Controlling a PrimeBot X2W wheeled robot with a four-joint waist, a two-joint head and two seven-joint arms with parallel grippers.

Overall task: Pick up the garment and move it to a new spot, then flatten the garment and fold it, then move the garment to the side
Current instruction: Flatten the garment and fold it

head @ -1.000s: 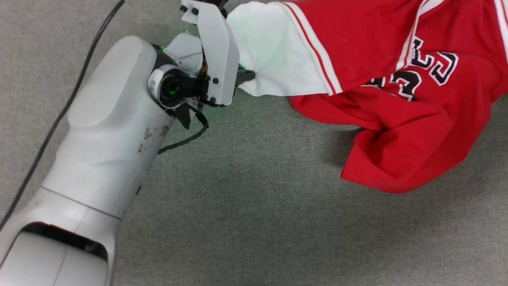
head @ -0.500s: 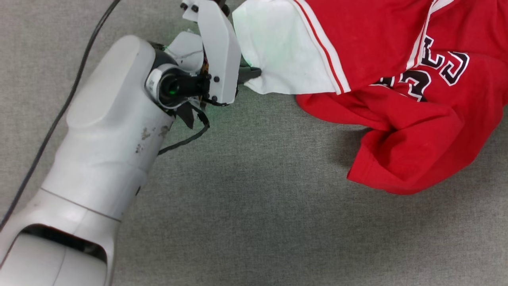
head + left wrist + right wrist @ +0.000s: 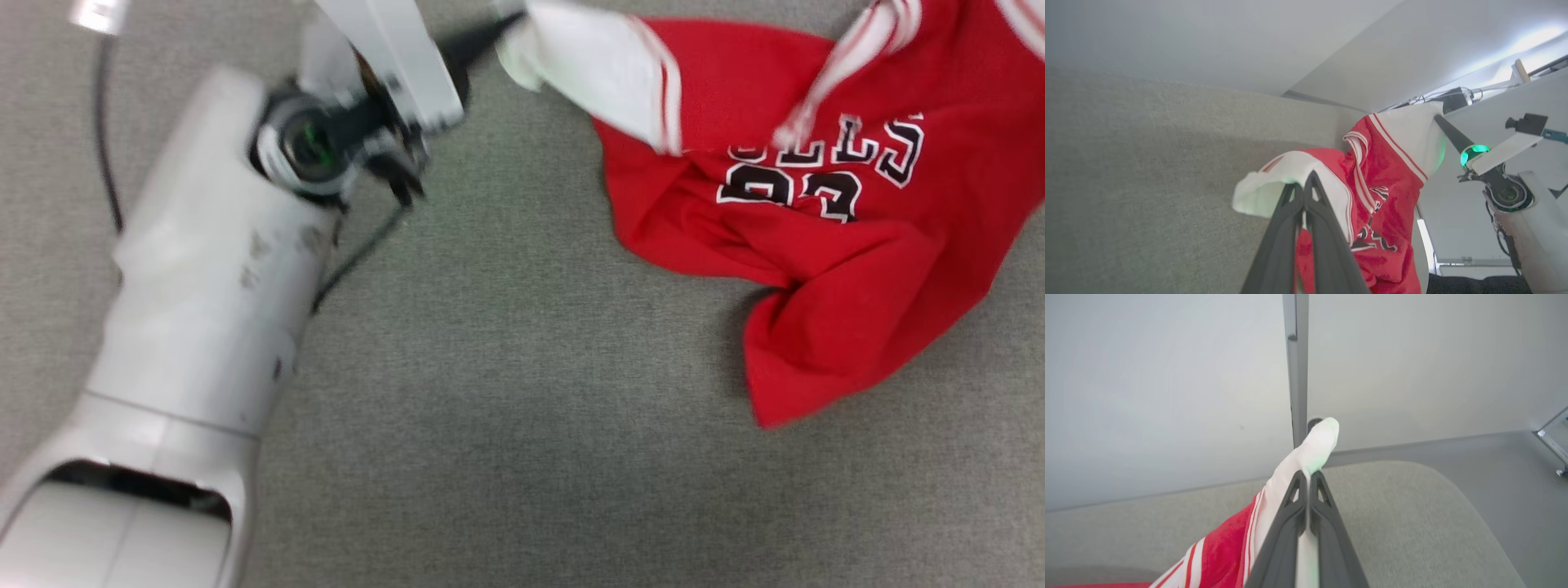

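noting left jaws clenched on one white sleeve point(image 3: 1265, 192), right jaws clenched on the other sleeve point(image 3: 1316, 445), held up toward a rounded corner of the grey mat point(image 3: 522, 449). garment point(image 3: 816, 269) strung between them, red body sagging rumpled onto the mat. head view blurred.

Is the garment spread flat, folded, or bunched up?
Bunched up: the garment is crumpled in deep creases, not flat, while the left gripper and right gripper each pinch a white sleeve.
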